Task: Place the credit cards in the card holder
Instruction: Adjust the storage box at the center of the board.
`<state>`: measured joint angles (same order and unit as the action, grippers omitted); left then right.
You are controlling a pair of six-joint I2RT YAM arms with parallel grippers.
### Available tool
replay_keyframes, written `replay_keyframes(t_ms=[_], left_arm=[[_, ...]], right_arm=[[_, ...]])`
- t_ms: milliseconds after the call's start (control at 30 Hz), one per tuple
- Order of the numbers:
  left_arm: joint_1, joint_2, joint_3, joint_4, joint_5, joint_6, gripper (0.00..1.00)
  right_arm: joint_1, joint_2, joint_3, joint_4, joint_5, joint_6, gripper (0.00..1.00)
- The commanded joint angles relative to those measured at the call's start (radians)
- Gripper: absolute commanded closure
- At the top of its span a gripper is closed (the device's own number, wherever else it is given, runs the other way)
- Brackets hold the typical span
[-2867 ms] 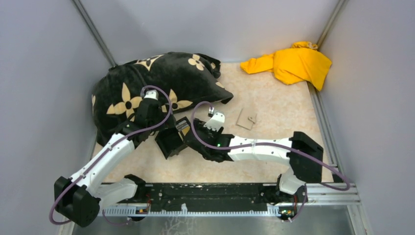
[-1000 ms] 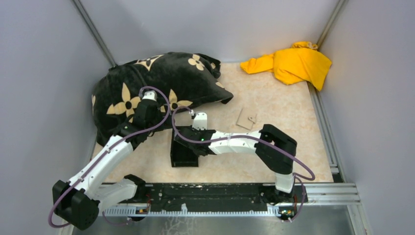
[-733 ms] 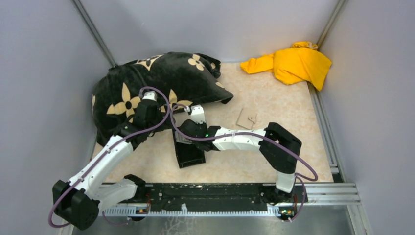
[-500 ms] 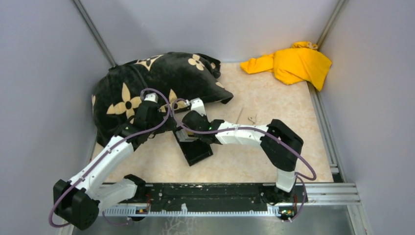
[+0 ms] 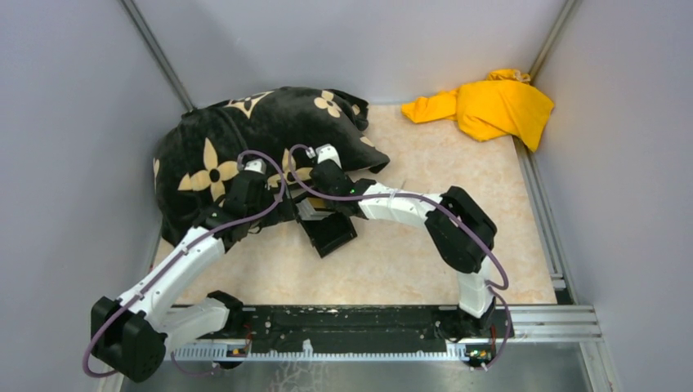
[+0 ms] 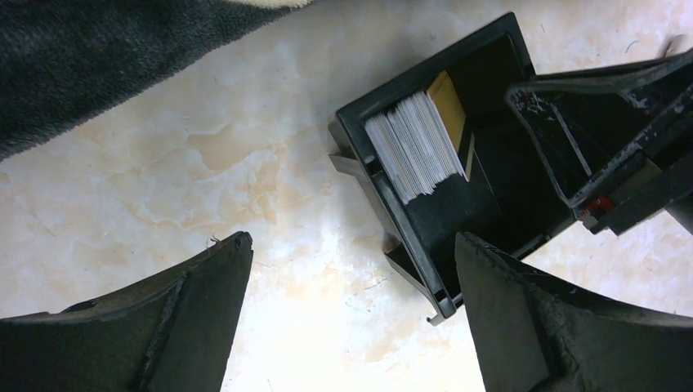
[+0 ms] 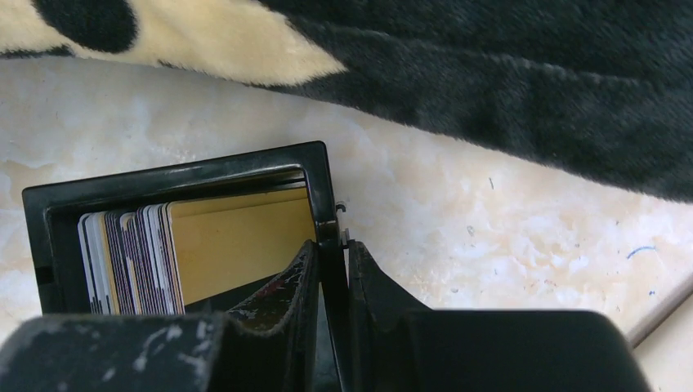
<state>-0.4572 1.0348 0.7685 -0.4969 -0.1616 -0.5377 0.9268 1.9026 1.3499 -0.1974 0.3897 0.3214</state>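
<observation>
The right hand [image 7: 333, 255] is pinched shut on one side wall of the black box [image 7: 163, 175], one finger inside the box and one outside it. Just inside that wall stands the gold card [image 7: 237, 245], upright on edge and face-on to the wrist camera. The other cards [image 7: 122, 263] are packed upright behind it, filling only part of the box. The box rests on the desk [image 7: 490, 245], close to the black patterned pillow [image 7: 531, 82]. The left hand [image 6: 351, 242] hangs above the desk beside the box, its fingers spread wide and holding nothing.

By my reading the task has barely begun. No card is out of the box and neither hand has hold of one. The right hand's grip looks aimed at placing or steadying the box, not at drawing a card out. Only an edge of the card holder shows in the right wrist view, and the rest may lie hidden under the right forearm. What is left is lifting the cards out, reaching the holder, and slipping them inside.
</observation>
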Motion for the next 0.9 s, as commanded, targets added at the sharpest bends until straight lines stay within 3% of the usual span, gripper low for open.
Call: replay_keyframes(t_ms=[0, 400, 867], left_arm=[[0.005, 0.001, -0.026, 0.02, 0.037, -0.035, 0.01], [0.004, -0.099, -0.107, 0.062, 0.004, -0.135, 0.01], [0.004, -0.276, -0.233, 0.087, -0.015, -0.255, 0.05]], right_arm=[[-0.009, 0.029, 0.098, 0.072, -0.023, -0.063, 0.93], [-0.009, -0.052, 0.161, 0.021, -0.005, -0.147, 0.56], [0.07, -0.073, 0.179, -0.062, -0.109, -0.196, 0.54]])
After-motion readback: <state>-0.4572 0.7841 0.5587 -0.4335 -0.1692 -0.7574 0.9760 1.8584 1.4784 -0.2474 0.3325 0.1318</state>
